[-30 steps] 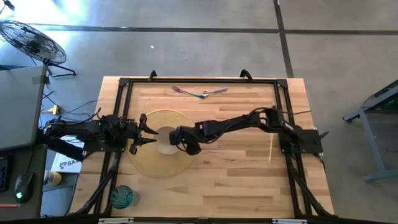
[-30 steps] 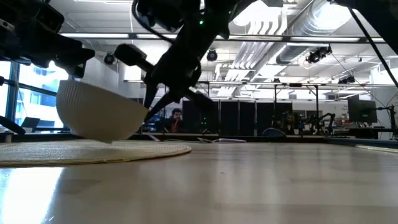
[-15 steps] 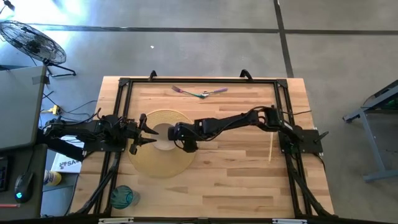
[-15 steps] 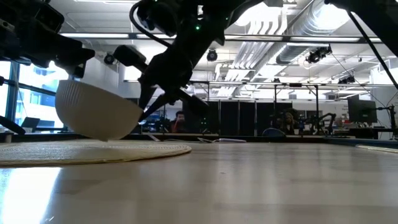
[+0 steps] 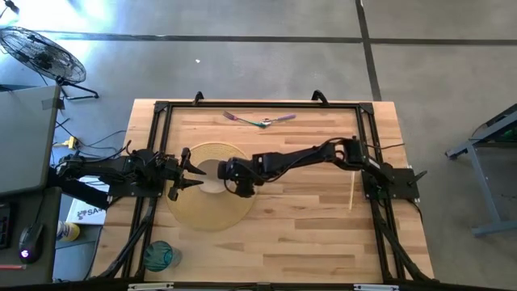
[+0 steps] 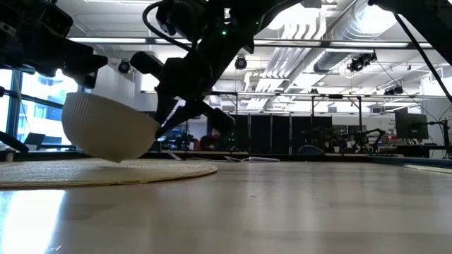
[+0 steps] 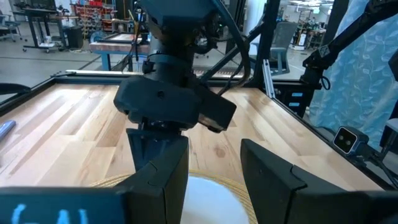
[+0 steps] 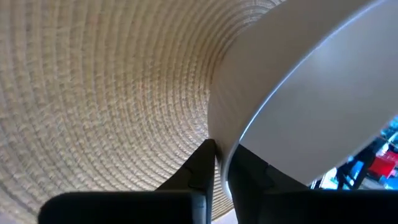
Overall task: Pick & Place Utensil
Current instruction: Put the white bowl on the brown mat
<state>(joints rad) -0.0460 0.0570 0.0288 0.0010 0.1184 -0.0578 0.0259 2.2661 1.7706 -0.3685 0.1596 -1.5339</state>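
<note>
A white bowl (image 5: 212, 179) sits tilted on a round woven placemat (image 5: 202, 212), in the left half of the table. My right gripper (image 5: 230, 175) reaches in from the table's right and is shut on the bowl's right rim. My left gripper (image 5: 191, 171) is open just left of the bowl. In its wrist view its two fingers (image 7: 163, 168) stand either side of the bowl (image 7: 208, 200) without touching it. Two purple-handled utensils (image 5: 258, 121) lie on the wood near the far edge. My right gripper pinches the bowl's rim (image 8: 222, 134) on its right side, one finger (image 8: 200, 167) outside the wall and the other inside. In the low view it slants down from above and from the right to the rim (image 6: 159, 125). The bowl is tilted, its underside (image 6: 113, 156) at the placemat.
A thin wooden stick (image 5: 352, 191) lies on the right of the table. A teal cup (image 5: 159, 255) stands at the near left corner. A black frame (image 5: 258, 105) runs around the table. Bare wood lies between the placemat and the stick.
My right gripper has moved a little toward the table's left and far edge, keeping hold of the rim. The bowl has shifted left over the placemat with it, closer to my still left gripper.
</note>
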